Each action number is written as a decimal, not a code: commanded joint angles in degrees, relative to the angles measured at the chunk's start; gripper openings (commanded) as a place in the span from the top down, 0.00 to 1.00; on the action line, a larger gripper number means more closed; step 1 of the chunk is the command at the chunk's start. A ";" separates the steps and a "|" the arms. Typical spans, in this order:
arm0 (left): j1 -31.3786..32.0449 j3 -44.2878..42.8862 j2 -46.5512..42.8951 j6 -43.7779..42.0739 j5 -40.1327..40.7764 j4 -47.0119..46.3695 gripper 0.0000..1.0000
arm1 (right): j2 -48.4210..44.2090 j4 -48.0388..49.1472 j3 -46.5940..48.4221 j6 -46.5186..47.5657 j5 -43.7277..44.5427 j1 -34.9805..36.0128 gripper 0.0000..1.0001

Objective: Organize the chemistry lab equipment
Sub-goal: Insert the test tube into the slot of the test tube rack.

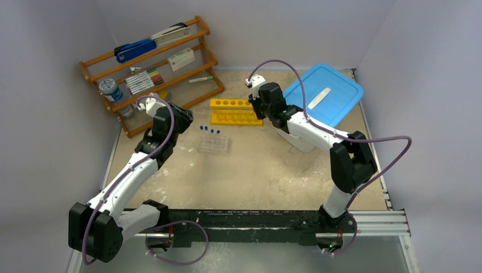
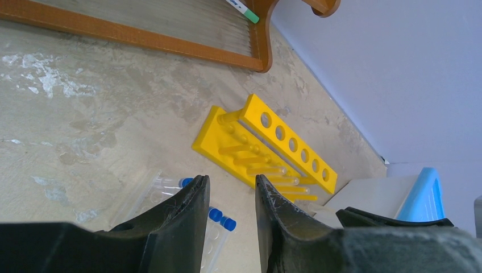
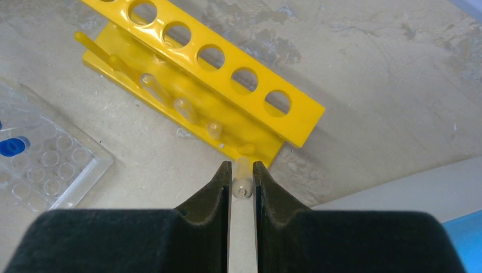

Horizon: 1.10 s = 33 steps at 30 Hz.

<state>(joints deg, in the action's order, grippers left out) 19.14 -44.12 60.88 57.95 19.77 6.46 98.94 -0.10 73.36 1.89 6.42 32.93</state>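
Right wrist alone shows jaws pinching clear tube (image 3: 243, 183).

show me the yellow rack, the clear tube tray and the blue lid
yellow rack (image 1: 233, 118), top view, its base
clear tube tray (image 1: 216, 145), top view, empty wells
blue lid (image 1: 341, 86), top view, flat top surface

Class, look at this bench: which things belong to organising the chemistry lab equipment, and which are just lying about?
Part of the job:
yellow rack
tube tray
blue-capped tubes
clear tube in the right gripper

Just lying about:
wooden shelf
stapler
markers
blue-lidded box
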 commanded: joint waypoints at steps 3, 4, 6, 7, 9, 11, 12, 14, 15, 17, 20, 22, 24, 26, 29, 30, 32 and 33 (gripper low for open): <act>-0.37 0.26 -1.04 0.17 0.01 -2.69 0.66 | 0.28 2.85 -0.33 -0.54 -0.24 -0.66 0.86; -0.36 0.28 -1.03 0.10 0.07 -2.68 0.66 | 0.18 2.86 -0.18 -0.51 -0.26 -0.60 0.87; -0.37 0.29 -1.02 0.09 0.01 -2.69 0.66 | -0.78 3.25 -0.13 -0.60 -0.13 -0.64 0.87; -0.40 0.34 -1.03 0.09 0.03 -2.76 0.66 | -1.41 3.41 -0.03 -0.67 -0.05 -0.63 0.87; -0.33 0.43 -1.11 0.13 0.08 -2.84 0.66 | -2.43 3.25 0.64 -0.39 0.07 -0.62 0.87; -0.40 0.44 -1.24 0.14 0.09 -2.90 0.66 | -2.87 2.78 1.26 0.12 0.14 -0.72 0.87; -0.34 0.45 -1.30 0.13 0.09 -2.89 0.66 | -2.94 2.82 1.33 0.39 -0.12 -0.79 0.86; -0.41 0.45 -1.31 0.14 0.09 -2.86 0.66 | -2.77 3.33 1.29 0.47 -0.63 -0.98 0.86; -0.34 0.51 -1.36 0.14 0.09 -2.90 0.66 | -2.44 3.23 1.48 0.43 -0.69 -1.01 0.86; -0.40 0.57 -1.31 0.10 0.10 -2.93 0.66 | -1.76 3.24 1.81 0.48 -0.70 -1.02 0.87; -0.40 0.56 -1.25 0.14 0.13 -3.12 0.66 | -1.44 3.50 2.27 0.48 -0.61 -1.07 0.86; -0.37 0.64 -1.21 0.13 0.09 -3.25 0.66 | -1.74 3.42 2.84 0.69 -0.61 -1.07 0.87; -0.34 0.63 -1.22 0.08 0.10 -3.29 0.66 | -2.02 3.13 3.37 0.85 -0.28 -1.02 0.86; -0.33 0.61 -1.16 0.12 0.10 -3.34 0.66 | -2.36 2.75 3.70 0.95 -0.26 -1.01 0.86; -0.40 0.61 -1.16 0.18 -0.08 -3.38 0.66 | -2.45 2.70 3.72 1.04 -0.17 -1.03 0.86; -0.38 0.61 -1.23 0.14 -0.08 -3.32 0.66 | -2.39 2.68 3.66 1.09 -0.17 -1.03 0.86; -0.33 0.61 -1.29 0.13 -0.08 -3.21 0.66 | -2.07 2.78 3.33 1.05 -0.10 -1.06 0.86; -0.35 0.61 -1.29 0.12 -0.08 -3.21 0.66 | -1.94 2.83 3.22 0.86 -0.13 -1.05 0.86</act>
<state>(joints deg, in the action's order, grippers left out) 19.14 -43.27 60.84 57.95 19.75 6.02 98.96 0.78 74.54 2.15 6.31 32.18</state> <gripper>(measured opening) 0.339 0.175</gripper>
